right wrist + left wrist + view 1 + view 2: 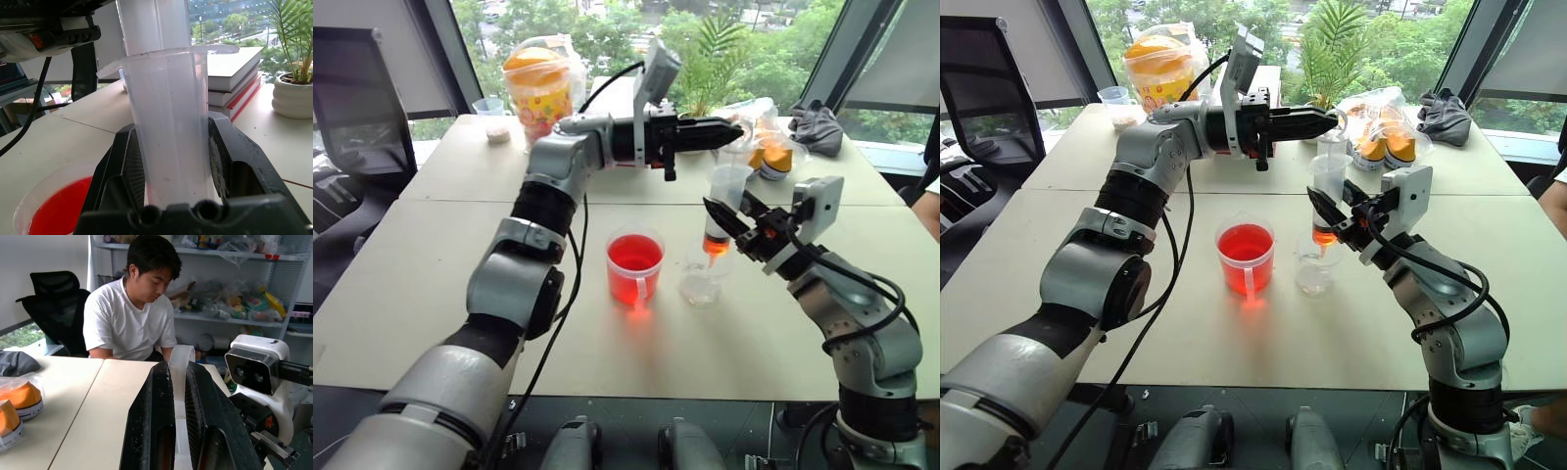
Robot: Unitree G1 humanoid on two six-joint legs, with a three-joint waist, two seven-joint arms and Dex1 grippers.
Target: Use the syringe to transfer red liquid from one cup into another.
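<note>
1. Handled cup of red liquid (634, 266) on table, just left of smaller clear cup (702, 282).
2. Syringe (722, 208) upright, orange tip over smaller cup.
3. Right gripper (729, 217) clamped on barrel.
4. Left gripper (726, 132) level above, pinching what looks like the plunger.

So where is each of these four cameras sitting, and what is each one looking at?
Left and right eye views: on the head, looking down at the table; both arms show.
Left wrist view: along the left gripper, shut on the syringe's plunger, toward a seated person.
Right wrist view: along the right gripper, clamping the syringe above the handled cup.
Shared: the eye views show the same scene, including the syringe.
</note>
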